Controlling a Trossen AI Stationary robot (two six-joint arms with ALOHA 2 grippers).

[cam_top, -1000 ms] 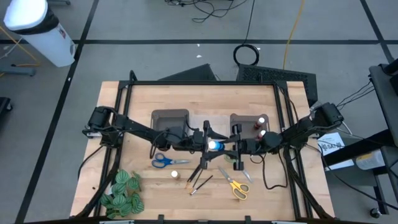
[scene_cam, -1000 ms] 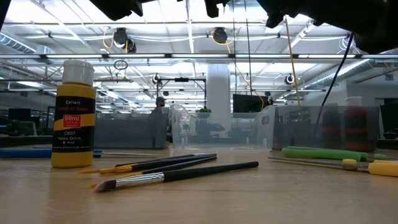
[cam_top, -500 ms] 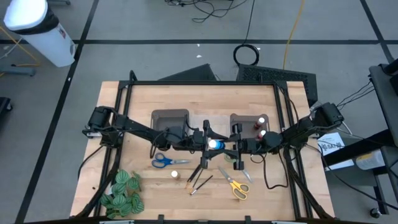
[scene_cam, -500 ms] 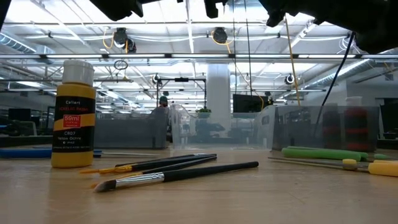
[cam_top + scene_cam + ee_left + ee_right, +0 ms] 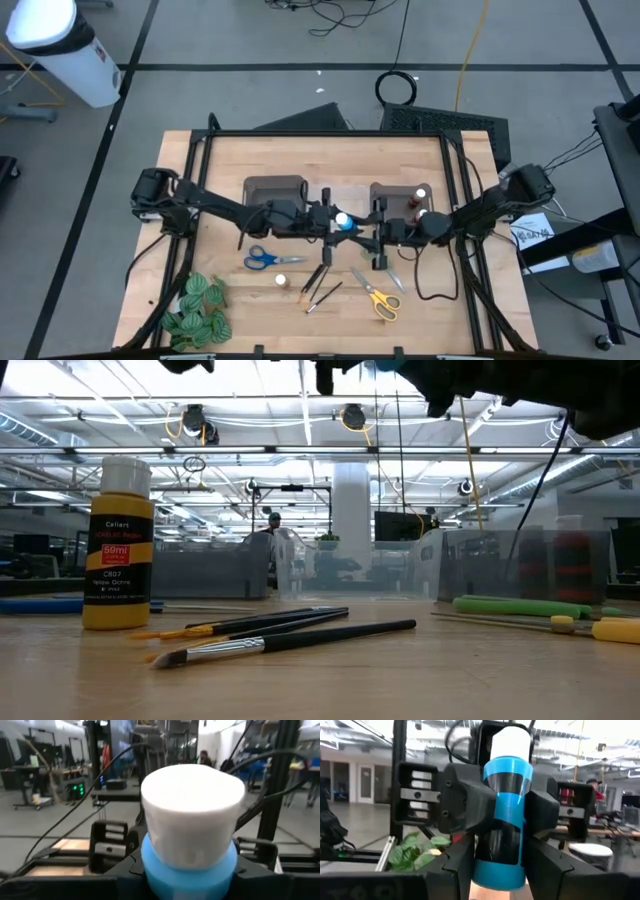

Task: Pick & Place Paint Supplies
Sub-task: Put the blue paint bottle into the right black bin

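Observation:
A small blue paint bottle [image 5: 502,820] with a white cap [image 5: 192,815] stands upright in the air over the table's middle [image 5: 343,220]. My left gripper [image 5: 338,221] is shut on it. My right gripper [image 5: 368,238] faces it from the right and is open. Its fingers [image 5: 455,865] stand on either side of the bottle's lower end; whether they touch it, I cannot tell. A yellow bottle [image 5: 118,545] stands on the table [image 5: 281,281]. Dark brushes [image 5: 320,285] lie flat beside it, and blue scissors [image 5: 262,258] and yellow scissors [image 5: 380,300] lie nearby. My left gripper pinches the blue bottle's body at mid-height [image 5: 490,810] between its two fingers [image 5: 465,805]. The fingers come in level from the table's left. The bottle is upright, cap up, and lifted clear of the table.
A grey bin, a clear bin and a second grey bin holding capped bottles [image 5: 421,193] sit behind the grippers. A green scissors handle [image 5: 520,607] lies under the right gripper. The leafy bunch [image 5: 195,310] is at the near left corner. Bare wood shows along the far edge.
My left gripper has closed on the blue bottle and stayed about where it was. The bottle is still upright. My right gripper has stayed about where it was.

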